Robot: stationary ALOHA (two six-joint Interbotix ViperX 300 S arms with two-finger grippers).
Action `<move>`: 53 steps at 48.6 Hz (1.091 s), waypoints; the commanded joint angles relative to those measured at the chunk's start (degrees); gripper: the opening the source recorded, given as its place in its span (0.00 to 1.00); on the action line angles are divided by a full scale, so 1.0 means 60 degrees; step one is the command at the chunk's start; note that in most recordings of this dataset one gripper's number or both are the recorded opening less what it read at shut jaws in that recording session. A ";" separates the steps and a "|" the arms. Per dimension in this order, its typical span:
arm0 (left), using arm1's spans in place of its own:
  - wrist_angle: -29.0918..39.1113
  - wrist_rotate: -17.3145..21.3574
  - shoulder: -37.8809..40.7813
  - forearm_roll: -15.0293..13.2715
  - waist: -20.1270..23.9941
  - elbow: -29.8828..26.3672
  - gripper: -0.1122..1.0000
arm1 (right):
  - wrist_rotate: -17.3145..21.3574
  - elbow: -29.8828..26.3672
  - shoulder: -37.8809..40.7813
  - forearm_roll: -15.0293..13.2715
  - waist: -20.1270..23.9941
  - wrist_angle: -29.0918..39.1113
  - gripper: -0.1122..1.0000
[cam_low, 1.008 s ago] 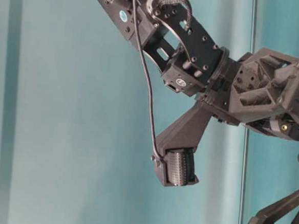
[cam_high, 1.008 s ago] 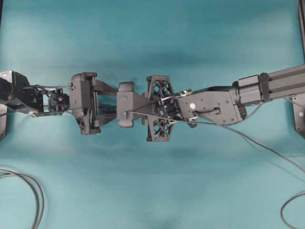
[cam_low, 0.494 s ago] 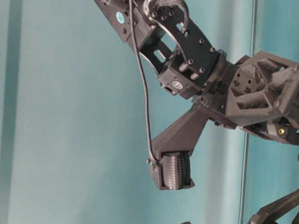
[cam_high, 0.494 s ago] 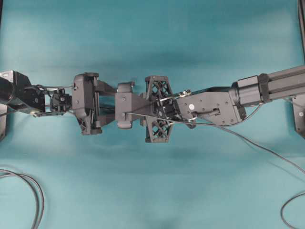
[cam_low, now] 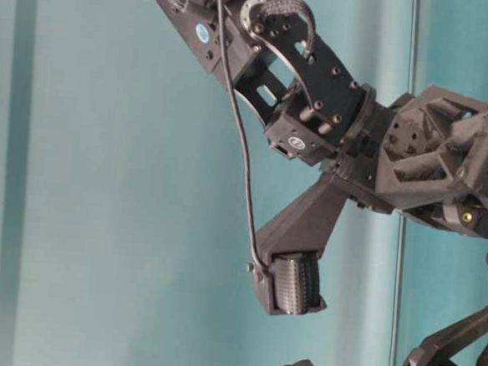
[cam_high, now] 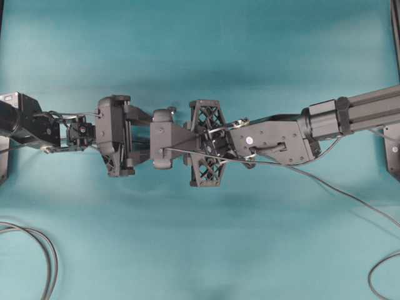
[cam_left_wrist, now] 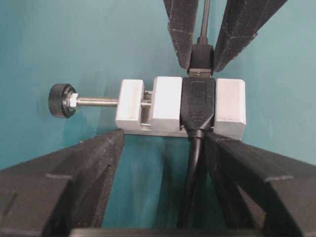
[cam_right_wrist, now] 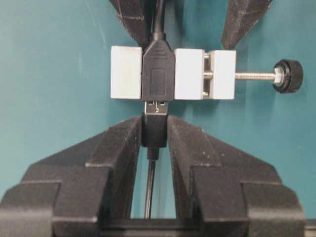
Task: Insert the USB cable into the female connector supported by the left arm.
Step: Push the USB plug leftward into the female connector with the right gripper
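The female connector (cam_left_wrist: 197,101) is a black socket clamped in a white block (cam_left_wrist: 168,103) with a screw pin and dark knob (cam_left_wrist: 60,100). My left gripper (cam_left_wrist: 165,140) is spread wide on the block's near edge and holds it above the table. My right gripper (cam_right_wrist: 154,131) is shut on the USB cable's black plug body (cam_right_wrist: 154,129). The plug's silvery tip (cam_right_wrist: 158,106) sits at the mouth of the socket (cam_right_wrist: 158,79), part of it still showing. In the overhead view both grippers meet nose to nose (cam_high: 156,145), and the connectors are hidden beneath them.
Teal cloth covers the table. Thick black looped cables lie at the front left (cam_high: 40,250) and front right (cam_high: 381,275). The USB cable (cam_high: 337,187) trails off to the right. Another black arm part (cam_low: 450,356) sits low in the table-level view.
Both grippers have shifted only slightly. The right gripper edged toward the left one, then dipped a little. The grips are the same, and the plug is still at the socket.
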 commanded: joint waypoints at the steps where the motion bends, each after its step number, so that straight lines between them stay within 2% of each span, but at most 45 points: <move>1: -0.0044 0.0146 -0.0103 0.0015 -0.0088 -0.0264 0.79 | 0.0000 -0.0366 -0.0161 -0.0088 0.0073 -0.0059 0.30; 7: -0.0044 0.0146 0.0000 0.0015 -0.0161 -0.0366 0.79 | 0.0000 -0.0410 -0.0161 -0.0234 0.0073 -0.0044 0.30; 22: -0.0044 0.0132 0.0337 0.0000 -0.0322 -0.0894 0.79 | -0.0029 -0.0469 -0.0161 -0.0249 0.0044 -0.0073 0.30; 47: 0.0249 0.0146 0.0366 0.0000 -0.0322 -0.1011 0.79 | -0.0103 -0.0850 -0.0029 -0.0396 0.0088 -0.0088 0.29; 53: 0.0454 0.0132 0.0352 0.0015 -0.0366 -0.1011 0.79 | -0.0293 -0.0938 -0.0029 -0.0410 0.0088 -0.0044 0.29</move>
